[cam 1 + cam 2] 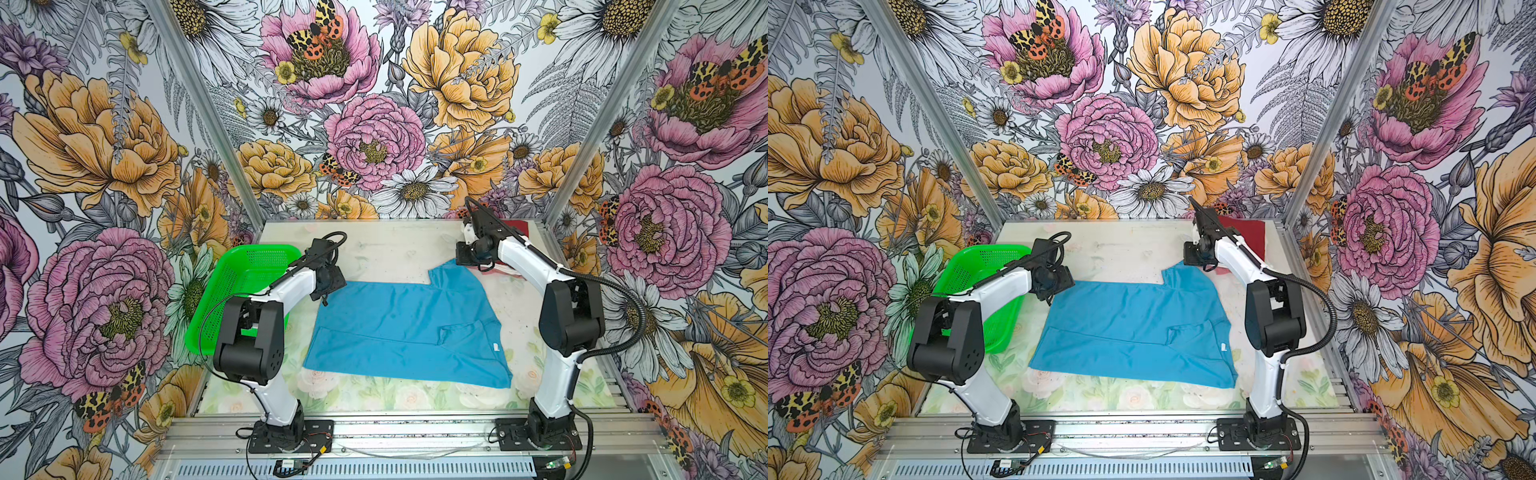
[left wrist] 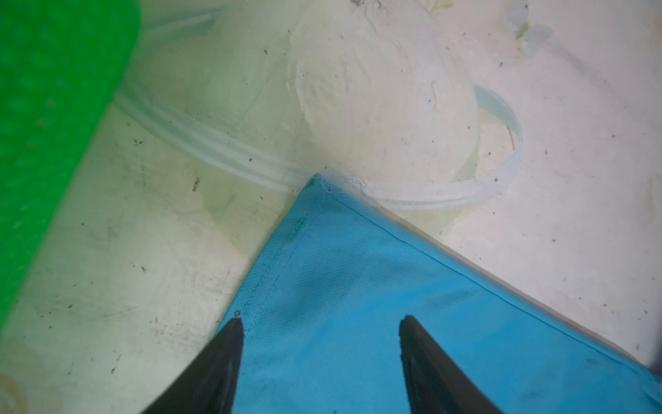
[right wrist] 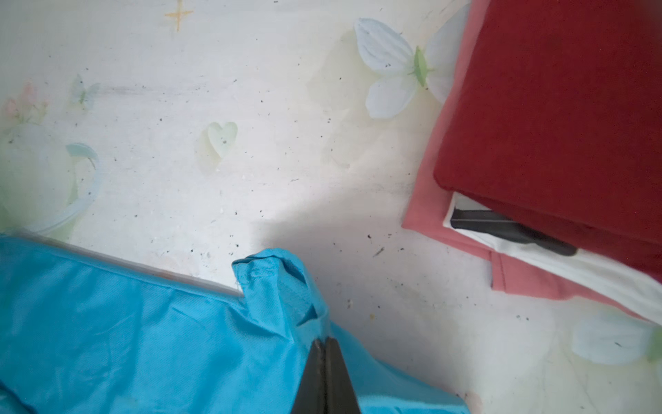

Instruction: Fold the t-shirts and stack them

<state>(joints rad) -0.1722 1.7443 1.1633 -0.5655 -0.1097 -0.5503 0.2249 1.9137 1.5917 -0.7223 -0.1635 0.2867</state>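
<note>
Sky-blue short-sleeved cloth t-shirt (image 1: pixel 407 328) is lying flat across the middle of the pale floral-printed table (image 1: pixel 374 399); at its far left corner the left gripper (image 2: pixel 318 322) is hovering over the hem, black jaws standing partly apart, clasping nothing; bright green plastic mesh basket (image 1: pixel 249 266) is sitting just beside that arm. Farther back, the right gripper (image 3: pixel 325 342) is pinching the shirt's far sleeve, jaws pressed together on blue cloth; beyond it, a dark red folded square shirt (image 3: pixel 555 107) is resting on a white folded shirt (image 3: pixel 609 283) and a pinkish folded shirt (image 3: pixel 426 200).
</note>
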